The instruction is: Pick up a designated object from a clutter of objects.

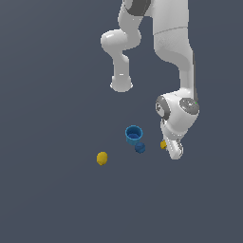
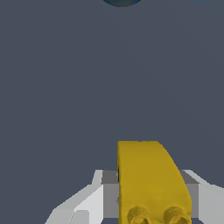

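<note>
The designated object [image 2: 148,183], a small yellow-orange lumpy piece, sits between my fingers in the wrist view, and both grey pads touch its sides. In the exterior view the designated object [image 1: 163,144] peeks out beside my gripper [image 1: 173,151], low at the floor and shut on it. The rest of the clutter of objects lies toward the exterior view's left: a bright blue cup [image 1: 134,134], a dark blue ball [image 1: 140,147] just in front of it, and a smooth yellow oval [image 1: 102,158] farther off. The dark blue ball [image 2: 122,1] barely shows at the wrist view's edge.
The arm's white base link [image 1: 121,84] stands behind the cup. Everything rests on a plain dark grey floor [image 1: 57,199].
</note>
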Robot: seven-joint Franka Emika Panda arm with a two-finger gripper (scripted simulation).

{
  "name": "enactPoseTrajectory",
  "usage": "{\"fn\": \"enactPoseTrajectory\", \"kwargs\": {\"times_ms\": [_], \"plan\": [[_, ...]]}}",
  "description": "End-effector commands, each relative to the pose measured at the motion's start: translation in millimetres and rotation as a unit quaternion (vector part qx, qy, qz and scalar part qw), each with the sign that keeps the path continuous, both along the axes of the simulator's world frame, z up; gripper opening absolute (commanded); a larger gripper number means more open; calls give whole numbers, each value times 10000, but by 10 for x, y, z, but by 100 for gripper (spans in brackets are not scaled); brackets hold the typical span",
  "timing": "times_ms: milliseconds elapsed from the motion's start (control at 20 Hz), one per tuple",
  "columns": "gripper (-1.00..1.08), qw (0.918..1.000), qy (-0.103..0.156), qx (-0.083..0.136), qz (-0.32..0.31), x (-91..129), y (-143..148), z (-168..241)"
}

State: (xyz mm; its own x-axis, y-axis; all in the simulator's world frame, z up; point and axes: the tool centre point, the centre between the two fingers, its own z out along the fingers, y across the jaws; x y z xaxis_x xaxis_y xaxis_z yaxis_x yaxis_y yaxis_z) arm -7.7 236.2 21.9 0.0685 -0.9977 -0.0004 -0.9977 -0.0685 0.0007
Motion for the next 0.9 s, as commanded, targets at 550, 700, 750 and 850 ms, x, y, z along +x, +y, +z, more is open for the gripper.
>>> {"fn": "enactPoseTrajectory", "kwargs": {"times_ms": [550, 700, 750, 850], "plan": [[-100, 10000, 0, 5, -4, -7, -54, 80], [-100, 10000, 2, 7, -5, -20, -119, 179], [-100, 10000, 2, 7, -5, -25, -146, 222], [-100, 10000, 5, 11, -7, -37, -210, 319]]}}
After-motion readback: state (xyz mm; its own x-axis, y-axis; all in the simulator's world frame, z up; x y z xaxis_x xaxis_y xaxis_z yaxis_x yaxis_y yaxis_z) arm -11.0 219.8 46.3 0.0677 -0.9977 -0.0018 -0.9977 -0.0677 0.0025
